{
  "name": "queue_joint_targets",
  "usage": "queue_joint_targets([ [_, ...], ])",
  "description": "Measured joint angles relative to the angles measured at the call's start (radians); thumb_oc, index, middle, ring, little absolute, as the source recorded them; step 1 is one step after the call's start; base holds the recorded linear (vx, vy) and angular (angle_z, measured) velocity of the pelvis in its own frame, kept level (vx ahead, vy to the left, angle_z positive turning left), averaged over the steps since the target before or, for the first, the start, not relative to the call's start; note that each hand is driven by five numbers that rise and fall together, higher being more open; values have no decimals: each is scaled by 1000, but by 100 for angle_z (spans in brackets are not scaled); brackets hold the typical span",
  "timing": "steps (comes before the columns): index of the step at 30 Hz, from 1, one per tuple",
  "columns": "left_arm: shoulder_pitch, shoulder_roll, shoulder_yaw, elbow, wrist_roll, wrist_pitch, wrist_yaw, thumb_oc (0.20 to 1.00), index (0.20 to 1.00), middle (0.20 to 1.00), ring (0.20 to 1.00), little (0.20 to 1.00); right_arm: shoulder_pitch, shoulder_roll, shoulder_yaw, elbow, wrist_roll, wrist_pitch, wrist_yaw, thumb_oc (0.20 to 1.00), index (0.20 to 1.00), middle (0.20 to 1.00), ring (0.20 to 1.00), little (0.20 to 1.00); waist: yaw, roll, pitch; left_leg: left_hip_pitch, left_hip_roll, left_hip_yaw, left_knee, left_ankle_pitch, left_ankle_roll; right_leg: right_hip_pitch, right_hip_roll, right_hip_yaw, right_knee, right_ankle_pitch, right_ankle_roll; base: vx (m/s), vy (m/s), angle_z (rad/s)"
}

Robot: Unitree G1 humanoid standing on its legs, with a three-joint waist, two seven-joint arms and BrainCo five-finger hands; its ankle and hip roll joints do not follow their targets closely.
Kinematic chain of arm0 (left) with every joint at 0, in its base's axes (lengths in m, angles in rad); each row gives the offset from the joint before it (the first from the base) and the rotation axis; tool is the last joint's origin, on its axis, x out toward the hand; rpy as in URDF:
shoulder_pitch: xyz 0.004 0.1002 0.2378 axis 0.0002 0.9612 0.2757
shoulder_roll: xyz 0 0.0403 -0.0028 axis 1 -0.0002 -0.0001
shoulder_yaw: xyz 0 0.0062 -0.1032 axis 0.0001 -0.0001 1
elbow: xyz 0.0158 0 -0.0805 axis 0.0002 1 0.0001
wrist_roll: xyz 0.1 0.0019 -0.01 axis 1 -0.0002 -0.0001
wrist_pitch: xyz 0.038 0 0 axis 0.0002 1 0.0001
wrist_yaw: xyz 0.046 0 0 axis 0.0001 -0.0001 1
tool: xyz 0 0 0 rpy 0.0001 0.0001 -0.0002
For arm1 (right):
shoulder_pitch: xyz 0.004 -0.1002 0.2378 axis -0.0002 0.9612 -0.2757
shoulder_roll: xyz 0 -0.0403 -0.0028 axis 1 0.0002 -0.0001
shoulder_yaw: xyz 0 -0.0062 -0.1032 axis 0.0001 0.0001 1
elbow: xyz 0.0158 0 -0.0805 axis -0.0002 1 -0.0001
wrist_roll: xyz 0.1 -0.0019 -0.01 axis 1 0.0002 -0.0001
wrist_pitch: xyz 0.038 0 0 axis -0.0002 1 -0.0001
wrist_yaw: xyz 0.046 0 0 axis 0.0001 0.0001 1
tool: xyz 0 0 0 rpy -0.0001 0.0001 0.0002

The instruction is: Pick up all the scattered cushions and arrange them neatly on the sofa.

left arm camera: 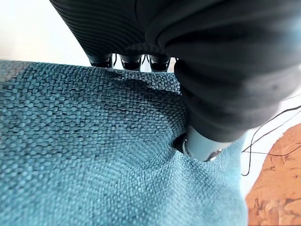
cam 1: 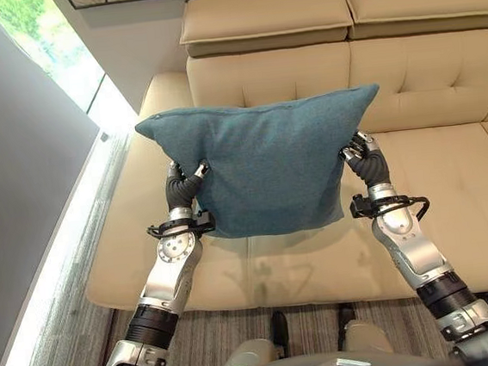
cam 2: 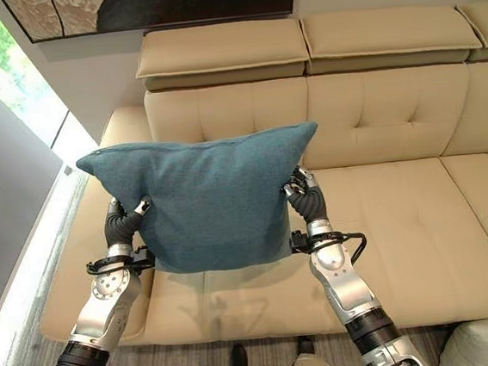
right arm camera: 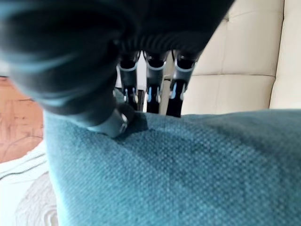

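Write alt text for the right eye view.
Both robot hands, left hand and right hand, grip the side edges of a teal cushion, holding it up above the seat of a cream sofa. A framed picture hangs on the wall behind.

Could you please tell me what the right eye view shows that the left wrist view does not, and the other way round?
The right eye view takes in the whole scene: the teal cushion held up over the cream sofa, the left hand gripping one side edge and the right hand the other, with a framed picture on the wall above. The left wrist view gives the close detail: the thumb pressing a dent into the woven fabric. Both show the left hand shut on the cushion.
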Motion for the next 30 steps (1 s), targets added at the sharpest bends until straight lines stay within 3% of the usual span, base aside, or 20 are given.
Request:
queue_joint_targets([
  [3,5,-14,-2,0,-1,0,6,200,200,200,200,200,-1,-9,1,0,-1,4,0,200,200,200,200,200,-6,-3,-2,24,42,-22,-20,9,-23,81,46,-40,-125,53,-26,160,-132,18],
  [10,-151,-28,-23,42,-1,1,59,200,200,200,200,200,-125,-35,8,31,-9,13,-61,200,200,200,200,200,-56,-4,-6,-9,93,-33,-21,20,-57,54,96,-66,-124,53,-50,56,-42,5],
  [15,-397,-18,-63,252,-2,-2,127,200,200,200,200,200,-362,-30,63,201,-11,26,-148,200,200,200,200,200,-56,8,-12,-165,90,-34,-20,72,-61,-103,94,-64,-122,105,-67,-106,17,-1],
  [19,-551,28,-96,382,-17,-13,167,200,200,200,200,200,-548,-50,100,305,-18,41,-199,200,200,200,200,200,-53,15,-11,-309,87,-29,-20,114,-66,-251,93,-54,-122,150,-68,-125,30,-4],
  [22,-775,105,-183,550,-21,-19,169,200,200,200,200,200,-749,-73,131,425,-17,41,-232,200,200,200,200,200,-52,17,-11,-452,88,-28,-21,136,-82,-395,94,-51,-121,173,-67,-31,40,-1],
  [30,-1065,131,-266,764,-26,-23,168,200,200,200,200,200,-973,-161,261,547,24,38,-284,200,200,200,200,200,-56,16,-10,-555,89,-26,-20,139,-78,-500,95,-50,-121,176,-70,0,0,0],
])
